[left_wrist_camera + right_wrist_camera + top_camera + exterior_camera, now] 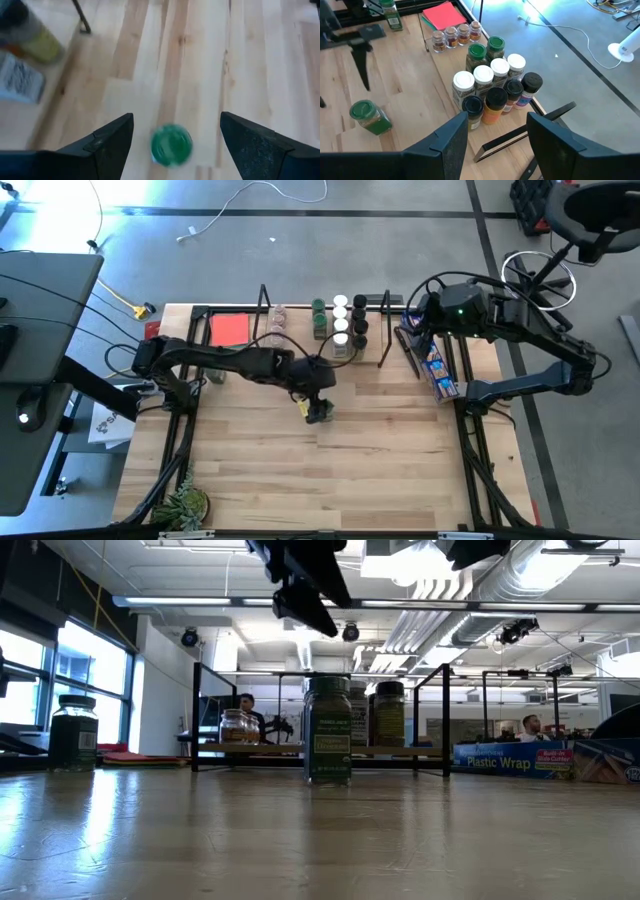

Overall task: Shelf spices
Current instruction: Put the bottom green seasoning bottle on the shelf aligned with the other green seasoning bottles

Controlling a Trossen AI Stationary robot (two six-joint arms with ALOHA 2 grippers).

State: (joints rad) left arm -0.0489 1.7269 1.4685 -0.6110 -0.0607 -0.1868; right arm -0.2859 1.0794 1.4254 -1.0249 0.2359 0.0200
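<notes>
A green-lidded spice jar (328, 730) stands upright on its base on the bare wood, mid-table. My left gripper (176, 116) hangs open well above it; the green lid (171, 145) shows below, between the fingers, untouched. The shelf (300, 348) is a light-wood board with black wire frames along the table's far edge. On it stand a cluster of jars (492, 82) with white, black and green lids, and a few small clear jars (455, 35). My right gripper (497, 116) is open above the shelf's right end, near that cluster, touching nothing.
A red card (230, 330) lies on the table, left of the shelf. Another green-lidded jar (392, 15) stands by the table's left side. A blue packet (437, 370) lies near the right edge and a small plant (185, 505) at the near left corner. Bare wood spreads toward the near edge.
</notes>
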